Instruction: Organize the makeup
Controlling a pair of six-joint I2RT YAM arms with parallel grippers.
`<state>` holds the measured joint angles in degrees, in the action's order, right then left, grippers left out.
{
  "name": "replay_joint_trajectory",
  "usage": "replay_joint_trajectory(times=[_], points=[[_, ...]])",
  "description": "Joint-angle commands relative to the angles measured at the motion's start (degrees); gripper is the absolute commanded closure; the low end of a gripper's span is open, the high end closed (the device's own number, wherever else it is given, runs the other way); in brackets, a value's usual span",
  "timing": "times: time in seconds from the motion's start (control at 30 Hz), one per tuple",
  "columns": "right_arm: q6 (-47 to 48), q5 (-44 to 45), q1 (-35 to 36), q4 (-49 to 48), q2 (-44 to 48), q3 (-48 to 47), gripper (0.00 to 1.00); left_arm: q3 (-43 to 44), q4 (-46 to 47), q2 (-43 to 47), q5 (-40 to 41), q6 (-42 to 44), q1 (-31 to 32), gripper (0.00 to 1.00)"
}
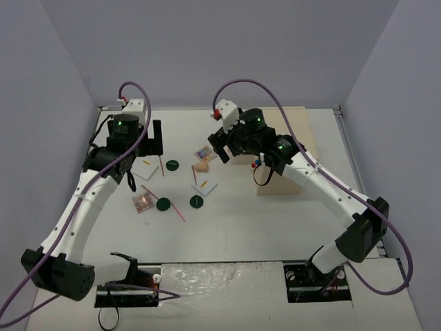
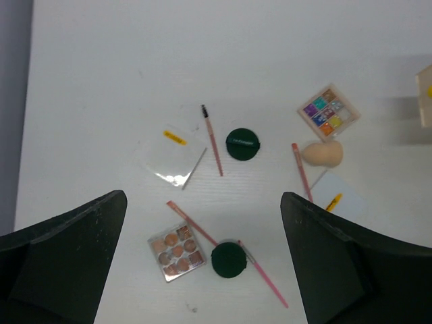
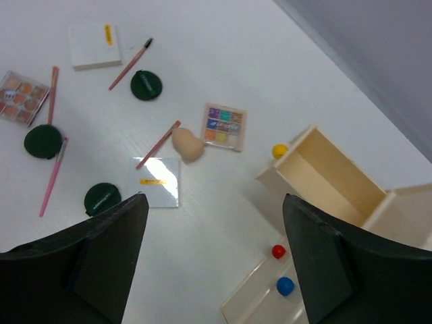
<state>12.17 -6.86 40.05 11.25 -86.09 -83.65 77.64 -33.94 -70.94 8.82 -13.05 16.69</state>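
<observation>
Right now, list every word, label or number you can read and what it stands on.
No text is readable.
Pale print on the green disc: too small to read.
Yellow label on the white card: blurred.
Yellow label on the other white card: blurred.

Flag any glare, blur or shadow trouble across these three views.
Left wrist: glare on the left card, and the drawer box looks soft at the right edge. Right wrist: the card below the sponge is partly washed out by reflection, and the drawer box looks soft. Top external: even light, soft shadows, and a glossy patch on the table between the arm bases.
</observation>
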Motion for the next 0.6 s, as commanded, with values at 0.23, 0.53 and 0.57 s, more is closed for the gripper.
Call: replay_joint_trajectory(times=[0.23,0.53,0.57], points=[[5.34,-7.97,3.37,-1.93,-21.9,-10.44,0.5,-12.39,11.09,15.52,14.29,3.04,-0.69,0.03],[7.42,-5.65,3.34,-2.28,-36.43,-18.64,0.57,-15.03,12.6,14.76,16.05,3.2,-0.78,0.03],[7.45,-5.69,3.27,-2.28,-37.17,-19.2,0.57,-14.96,12.47,14.49,15.98,3.15,-0.78,0.03]])
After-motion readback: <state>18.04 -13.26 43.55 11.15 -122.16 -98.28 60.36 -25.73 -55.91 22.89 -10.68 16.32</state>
